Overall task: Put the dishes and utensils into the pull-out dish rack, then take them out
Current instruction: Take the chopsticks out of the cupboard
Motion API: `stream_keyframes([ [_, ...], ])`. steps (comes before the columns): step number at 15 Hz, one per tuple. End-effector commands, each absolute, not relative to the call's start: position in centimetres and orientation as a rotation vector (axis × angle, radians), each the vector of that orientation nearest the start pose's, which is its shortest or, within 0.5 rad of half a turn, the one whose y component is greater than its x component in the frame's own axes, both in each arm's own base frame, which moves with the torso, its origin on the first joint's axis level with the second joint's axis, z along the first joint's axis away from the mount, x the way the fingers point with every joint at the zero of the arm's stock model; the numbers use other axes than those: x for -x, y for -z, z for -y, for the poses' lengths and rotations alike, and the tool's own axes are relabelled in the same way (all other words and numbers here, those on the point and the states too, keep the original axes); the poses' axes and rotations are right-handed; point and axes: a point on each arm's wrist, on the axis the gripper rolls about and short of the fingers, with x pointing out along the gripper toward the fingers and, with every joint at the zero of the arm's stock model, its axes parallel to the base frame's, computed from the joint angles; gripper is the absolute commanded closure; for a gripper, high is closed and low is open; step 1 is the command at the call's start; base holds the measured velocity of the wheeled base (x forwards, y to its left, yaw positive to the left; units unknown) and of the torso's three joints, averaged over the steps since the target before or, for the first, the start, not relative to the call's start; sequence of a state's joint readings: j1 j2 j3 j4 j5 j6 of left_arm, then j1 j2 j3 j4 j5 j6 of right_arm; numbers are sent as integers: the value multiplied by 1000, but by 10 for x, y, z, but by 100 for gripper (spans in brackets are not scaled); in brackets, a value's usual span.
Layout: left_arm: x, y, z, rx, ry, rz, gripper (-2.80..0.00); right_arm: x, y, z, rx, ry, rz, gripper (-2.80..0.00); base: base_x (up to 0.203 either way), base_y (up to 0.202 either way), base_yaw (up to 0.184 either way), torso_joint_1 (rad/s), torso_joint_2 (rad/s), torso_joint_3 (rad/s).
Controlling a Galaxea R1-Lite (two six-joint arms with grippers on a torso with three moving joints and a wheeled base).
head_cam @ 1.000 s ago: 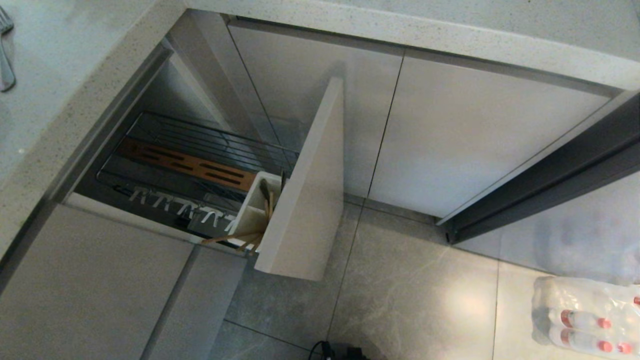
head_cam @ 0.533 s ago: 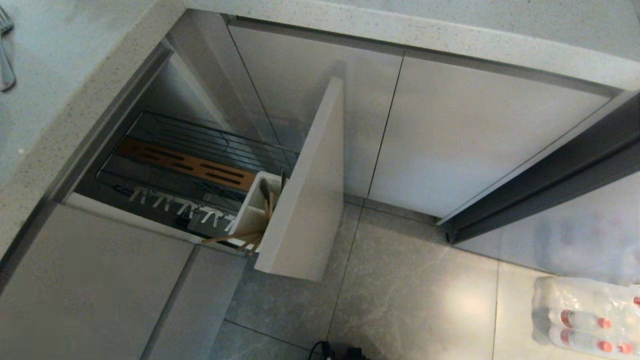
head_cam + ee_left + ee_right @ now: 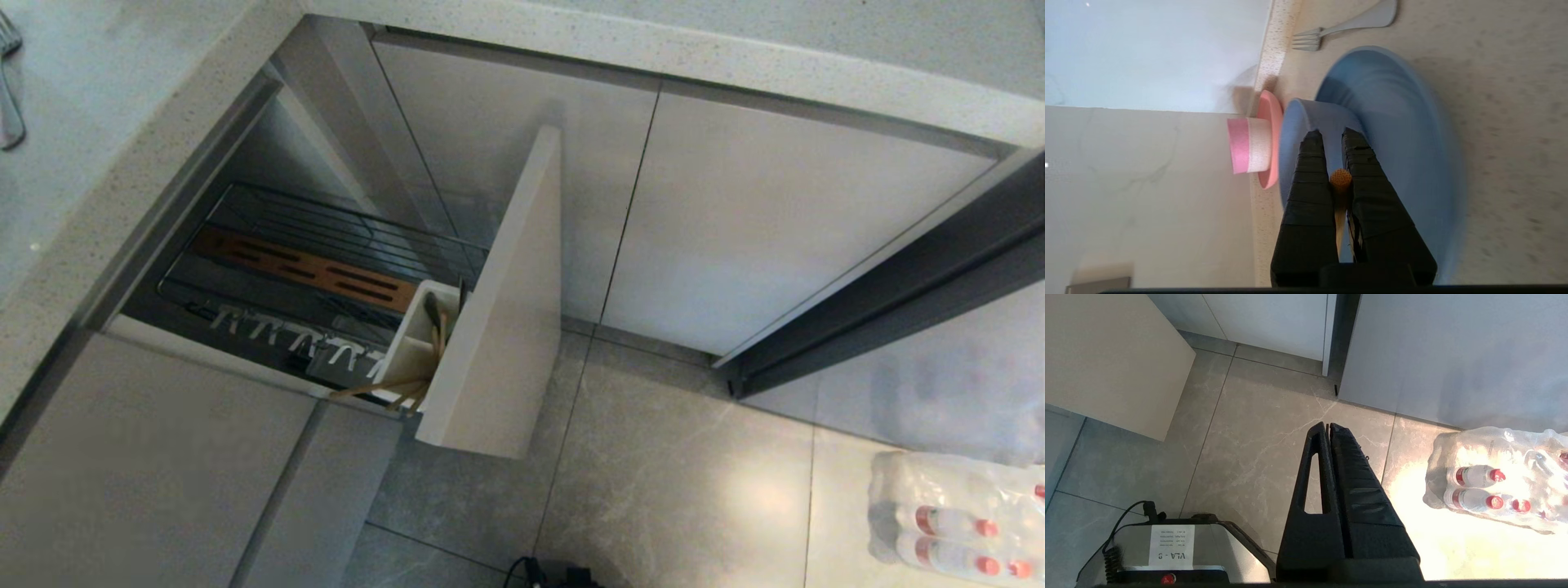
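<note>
Currently left gripper (image 3: pixel 1334 136) pinches a wooden chopstick (image 3: pixel 1340 179) over the blue bowl (image 3: pixel 1306 122) and plate (image 3: pixel 1404 134) on the counter, likely an unload. More chopsticks (image 3: pixel 384 388) stand in the rack's caddy (image 3: pixel 416 335). Right gripper (image 3: pixel 1327 426) parked, pressed together.

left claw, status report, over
Left claw shut on a thin light-brown wooden chopstick, over the round dusty-blue plate on the counter. Right claw shut, parked over the floor. Nothing in the way.
</note>
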State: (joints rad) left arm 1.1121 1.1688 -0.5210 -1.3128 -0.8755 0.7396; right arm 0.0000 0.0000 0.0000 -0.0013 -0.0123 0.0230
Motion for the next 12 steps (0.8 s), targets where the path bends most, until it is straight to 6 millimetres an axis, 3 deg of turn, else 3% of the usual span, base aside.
stream_keyframes([
  [1,-79,-291,-121,-1298,-364,277,0,23,-76,0,-23,12,0,0,0,0,0,0,0,0],
  [12,-108,-316,-143,-1277,-322,337,0,23,-76,0,-23,12,0,0,0,0,0,0,0,0],
])
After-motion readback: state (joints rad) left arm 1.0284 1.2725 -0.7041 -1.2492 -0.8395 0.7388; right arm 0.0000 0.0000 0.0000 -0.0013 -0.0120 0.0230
